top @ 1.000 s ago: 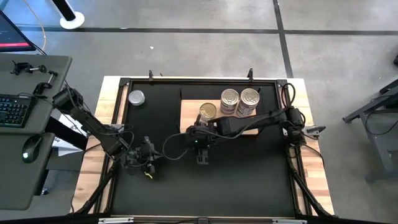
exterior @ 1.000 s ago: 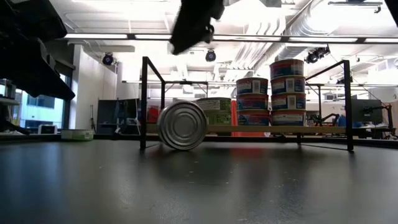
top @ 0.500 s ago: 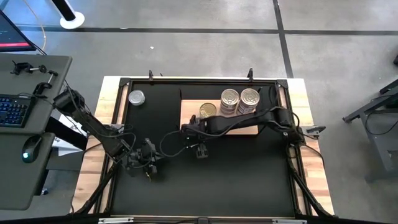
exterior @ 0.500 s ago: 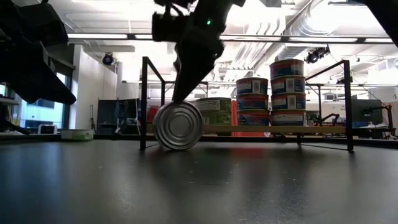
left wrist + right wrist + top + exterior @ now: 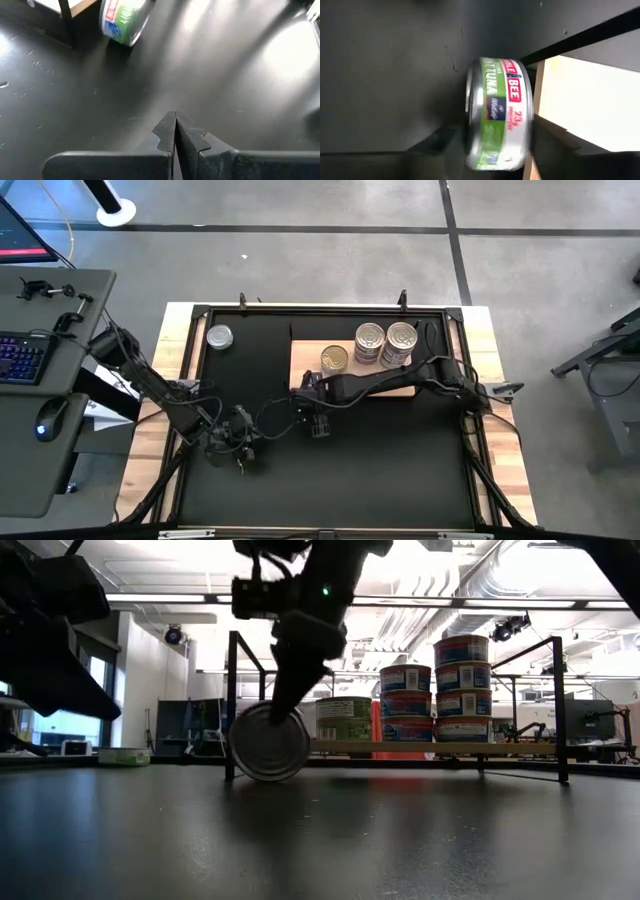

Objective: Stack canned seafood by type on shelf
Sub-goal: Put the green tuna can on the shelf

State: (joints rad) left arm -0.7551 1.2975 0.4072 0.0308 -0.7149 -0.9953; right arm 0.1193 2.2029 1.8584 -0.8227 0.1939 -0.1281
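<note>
One tin of canned seafood point(image 5: 268, 742), with a green label, stands on its edge on the black mat just in front of the shelf's left end. My right gripper point(image 5: 287, 700) reaches down onto this tin point(image 5: 497, 115) from above. The shelf point(image 5: 395, 383) is a pale wood board. It carries one green-label tin point(image 5: 334, 359) and two stacks point(image 5: 369, 343) point(image 5: 400, 340). A lone tin point(image 5: 219, 336) lies flat at the mat's far left. My left gripper point(image 5: 174, 134) is shut and holds nothing, low over the mat near the left point(image 5: 240, 452). My right gripper has the tin between its two fingers point(image 5: 442, 145), one on each flat end. The silver end point(image 5: 471, 112) faces one finger. The fingers slant down from above and lie across the tin's thickness. The tin stays on its edge, its lower rim point(image 5: 265, 778) on the mat.
A black metal frame point(image 5: 232, 700) stands around the shelf, and its left post is right beside the held tin. In the low view the shelf stacks point(image 5: 461, 688) point(image 5: 405, 702) rise to the right. Bare black mat point(image 5: 400, 460) fills the near half.
My right gripper has dropped from high above the mat down onto the tin standing on edge, rolling its wrist as it came. The tin has shifted a little toward the table's left and still stands on its edge.
</note>
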